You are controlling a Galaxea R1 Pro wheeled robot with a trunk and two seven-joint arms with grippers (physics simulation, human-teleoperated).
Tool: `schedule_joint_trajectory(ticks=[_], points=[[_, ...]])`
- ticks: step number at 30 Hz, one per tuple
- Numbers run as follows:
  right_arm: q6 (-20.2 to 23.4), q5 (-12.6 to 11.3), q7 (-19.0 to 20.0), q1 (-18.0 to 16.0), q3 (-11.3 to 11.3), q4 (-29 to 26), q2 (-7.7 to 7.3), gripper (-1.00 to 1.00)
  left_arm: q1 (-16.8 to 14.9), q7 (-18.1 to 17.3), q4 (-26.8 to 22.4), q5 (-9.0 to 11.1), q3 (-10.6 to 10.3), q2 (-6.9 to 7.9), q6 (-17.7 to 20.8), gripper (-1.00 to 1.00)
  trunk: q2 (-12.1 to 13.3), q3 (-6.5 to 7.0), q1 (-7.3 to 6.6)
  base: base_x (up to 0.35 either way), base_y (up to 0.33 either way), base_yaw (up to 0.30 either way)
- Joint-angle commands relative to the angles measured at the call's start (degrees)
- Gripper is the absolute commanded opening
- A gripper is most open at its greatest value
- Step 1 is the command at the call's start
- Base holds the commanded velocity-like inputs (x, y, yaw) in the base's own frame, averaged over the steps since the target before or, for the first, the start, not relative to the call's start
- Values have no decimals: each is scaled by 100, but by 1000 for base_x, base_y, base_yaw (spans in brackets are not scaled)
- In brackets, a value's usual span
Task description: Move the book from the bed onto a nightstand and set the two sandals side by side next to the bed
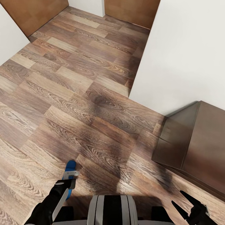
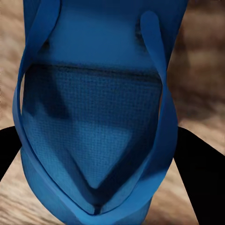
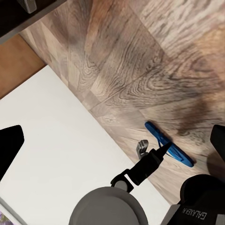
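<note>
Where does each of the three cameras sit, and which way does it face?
Head view: high on the robot, looking down over the wood floor; left gripper holds a blue sandal.
Left wrist view: along the fingers, close on the sandal.
Right wrist view: looks across at the left arm.
Shared: the sandal appears in all three views.

I am in a home, in a passage between rooms. Wood-plank floor (image 1: 78, 93) runs ahead of me, with plain white walls (image 1: 184, 53) at two o'clock and ten o'clock. Brown wooden doors (image 1: 131, 11) stand at twelve and eleven o'clock. A low dark-brown wooden cabinet (image 1: 200, 147) sits against the wall at four o'clock.
</note>
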Motion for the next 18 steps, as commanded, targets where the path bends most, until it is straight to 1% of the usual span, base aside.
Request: schedule_joint_trajectory(ticks=[1,10,13,16,18], points=[[28,-10,6,-1,-1,1,0,100,-1,52,-8,55,-27,8,21,-100,-1,-3,-1,0,0,0],[29,-10,6,-2,0,1,0,100,-1,52,-5,58,-26,8,21,-100,-1,-3,-1,0,0,0],[28,-10,6,0,0,1,0,100,-1,52,-4,62,-26,7,21,-100,3,64,-9,0,0,0],[28,-10,6,1,-1,1,0,100,-1,52,-4,63,-26,7,21,-100,3,64,-9,0,0,0],[28,-10,6,0,4,1,0,100,-1,52,-4,63,-26,-1,21,-100,6,108,-14,0,0,0]])
